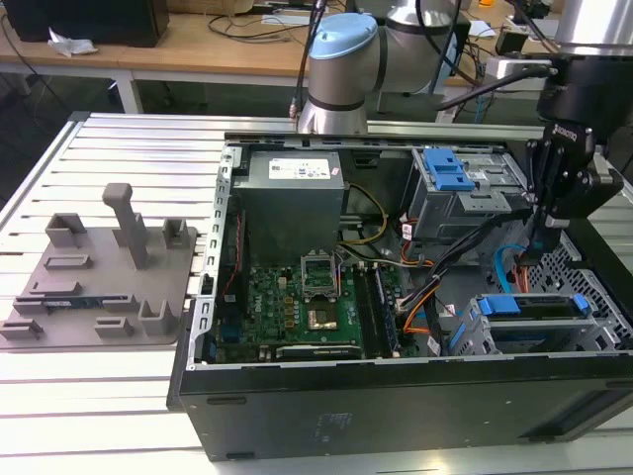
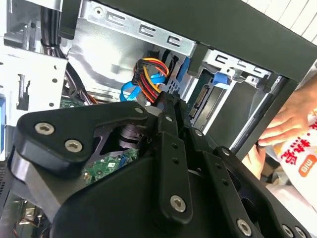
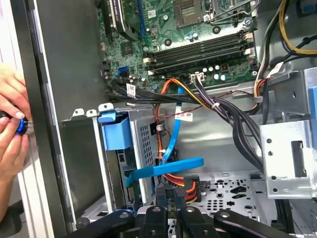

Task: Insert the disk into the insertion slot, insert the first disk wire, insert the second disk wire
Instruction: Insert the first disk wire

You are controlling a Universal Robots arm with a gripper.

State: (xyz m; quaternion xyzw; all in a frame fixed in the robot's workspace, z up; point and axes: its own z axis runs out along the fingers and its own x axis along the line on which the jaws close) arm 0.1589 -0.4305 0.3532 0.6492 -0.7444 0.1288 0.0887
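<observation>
First wrist view: the tool (image 3: 169,194), nearly shut, seems to pinch the coloured wire plug (image 3: 191,184); I'd square it to the disk (image 3: 115,133) beside the tool, pushing gently.

Slatted metal bench (image 1: 89,396) carries an open black computer case (image 1: 396,416) lying on its side. Inside: green motherboard (image 1: 297,312) with bare processor socket (image 1: 321,272), grey power supply (image 1: 292,198) adjoining. Tall grey cage (image 1: 475,198) with blue latch (image 1: 447,170) toward the exterior view's right. Memory slots (image 3: 198,49) seen in the first wrist view. Beside the case, on the exterior view's left: grey moulded fixture plate (image 1: 99,287) with an upright post (image 1: 127,223).
</observation>
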